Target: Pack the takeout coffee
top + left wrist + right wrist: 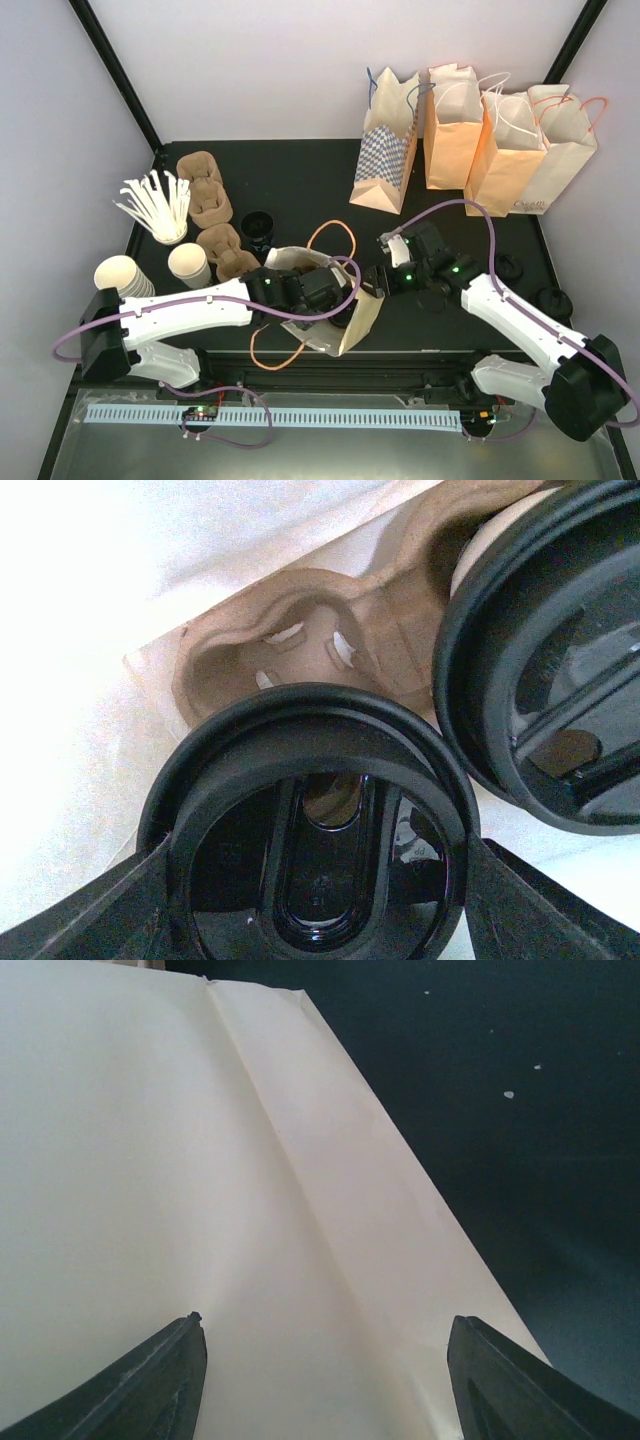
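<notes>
My left gripper (325, 290) reaches into a cream paper bag (355, 325) that lies open mid-table. In the left wrist view this gripper (318, 850) is shut on the takeout coffee's round black lid (315, 830); the cup below the lid is hidden. It hangs over a brown pulp carrier (300, 610) on the bag's floor. A second lidded coffee (550, 680) sits in the carrier's right pocket. My right gripper (380, 280) stands open at the bag's right side. In the right wrist view (327, 1320) the bag's flat creased wall (200, 1180) and the dark table top lie beyond its fingers.
Several paper bags (455, 125) stand upright at the back right. At the left are spare pulp carriers (205, 190), a black cup (258, 225), a cup of white sticks (160, 205) and plain cream cups (188, 262). Loose black lids (552, 298) lie at the right.
</notes>
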Tool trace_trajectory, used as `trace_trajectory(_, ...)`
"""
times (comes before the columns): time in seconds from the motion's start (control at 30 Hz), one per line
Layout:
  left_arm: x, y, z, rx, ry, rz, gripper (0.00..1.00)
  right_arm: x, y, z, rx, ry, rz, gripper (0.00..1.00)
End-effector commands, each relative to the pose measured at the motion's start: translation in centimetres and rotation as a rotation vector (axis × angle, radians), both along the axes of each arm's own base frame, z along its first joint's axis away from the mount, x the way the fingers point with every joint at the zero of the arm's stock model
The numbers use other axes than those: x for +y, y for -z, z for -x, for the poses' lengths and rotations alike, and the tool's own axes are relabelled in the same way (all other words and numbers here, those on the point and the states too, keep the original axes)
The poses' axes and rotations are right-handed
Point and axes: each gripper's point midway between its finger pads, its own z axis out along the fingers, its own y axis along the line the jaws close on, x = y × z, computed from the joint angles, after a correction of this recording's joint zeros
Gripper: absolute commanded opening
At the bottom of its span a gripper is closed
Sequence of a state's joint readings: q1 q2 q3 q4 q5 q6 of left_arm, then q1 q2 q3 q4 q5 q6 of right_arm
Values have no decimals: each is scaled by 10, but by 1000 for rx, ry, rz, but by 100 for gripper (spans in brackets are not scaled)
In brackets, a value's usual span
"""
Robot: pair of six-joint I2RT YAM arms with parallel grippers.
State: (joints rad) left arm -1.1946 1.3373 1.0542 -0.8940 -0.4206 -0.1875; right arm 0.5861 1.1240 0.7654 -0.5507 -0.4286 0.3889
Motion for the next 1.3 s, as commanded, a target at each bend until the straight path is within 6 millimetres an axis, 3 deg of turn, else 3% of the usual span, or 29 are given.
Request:
trace_trajectory(0.0, 9, 11, 8, 45, -21, -36, 40, -2, 4, 2, -26, 13, 4, 68)
trace_trajectory(0.2, 11, 14, 5, 28, -51, -16, 40, -1, 3, -12, -52, 27, 44, 68)
trace_trajectory(0.37, 6, 14, 8, 33, -47, 61, 40, 3, -3, -50, -12, 66, 18, 68)
trace_trajectory(0.57, 4, 8, 10, 32, -35, 131, 40, 35, 15, -82, 142, 12, 2, 68)
trace_trajectory(0.77, 8, 13, 7, 24, -47, 137, 40, 70, 52, -82, 316, -74, -1, 67)
trace_trajectory(0.9, 8, 13, 0, 30, -73, 167, 40, 82, 72, -74, 425, -115, -14, 66)
trace_trajectory(1.27, 14, 18, -3, 75, -94, 212, 40, 101, 97, -72, 554, -177, -73, 67)
